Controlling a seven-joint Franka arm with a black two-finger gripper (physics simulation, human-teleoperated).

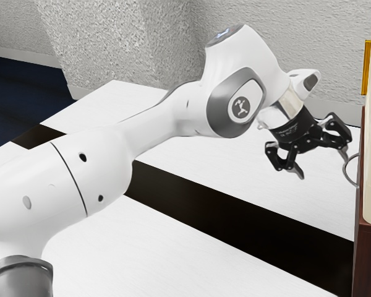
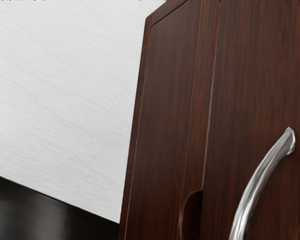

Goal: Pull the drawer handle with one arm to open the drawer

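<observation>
Drawer handle: glossy silver arc | cabinet: red-brown woodgrain | tabletop: streaked white

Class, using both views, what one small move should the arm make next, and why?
I would ease the open gripper slightly toward the handle, probably bringing the handle between its fingers. In the exterior view, one fingertip is near the handle, but the fingers stand wide apart and do not grip it.

Glossy metal handle; smooth dark-wood cabinet.
</observation>
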